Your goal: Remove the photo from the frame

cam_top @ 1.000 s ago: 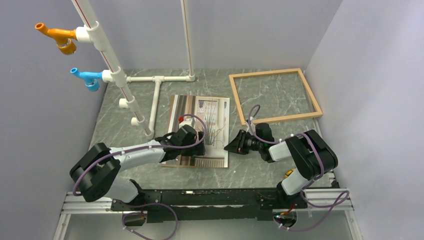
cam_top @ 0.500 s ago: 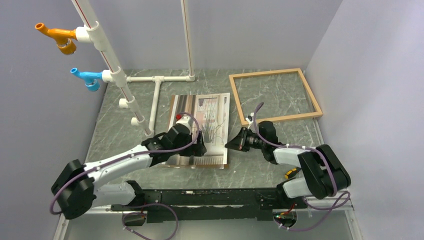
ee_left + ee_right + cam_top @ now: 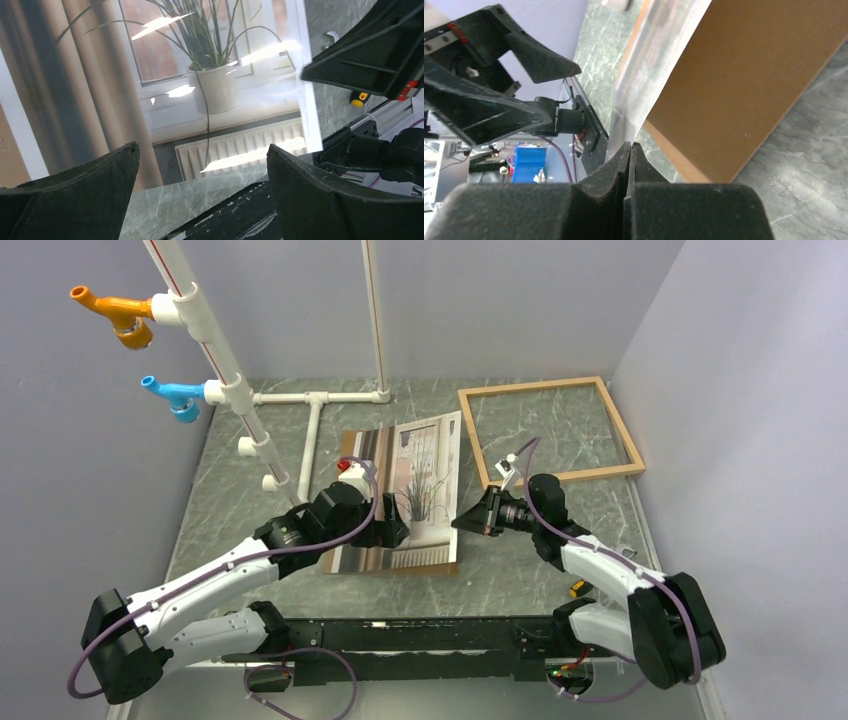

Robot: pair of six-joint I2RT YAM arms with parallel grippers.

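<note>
The photo (image 3: 418,485) sits left of the empty frame (image 3: 530,386), long axis running away from the bases, with its right edge raised and pinched in the closed right gripper (image 3: 464,522). The left gripper (image 3: 397,532) hovers fingers wide over its near part — nearer the free left edge.

Overhead, two close wrists; shared photo (image 3: 427,455)

Photo out of its frame, tilting on the table

The photo (image 3: 415,490), a glossy print of a spiky potted plant by a brown-curtained window, is sitting mid-table with its 3 o'clock edge standing off the surface and brown showing beneath. The thin light-wood frame (image 3: 531,386) is lying flat toward 1 o'clock, apart.
</note>
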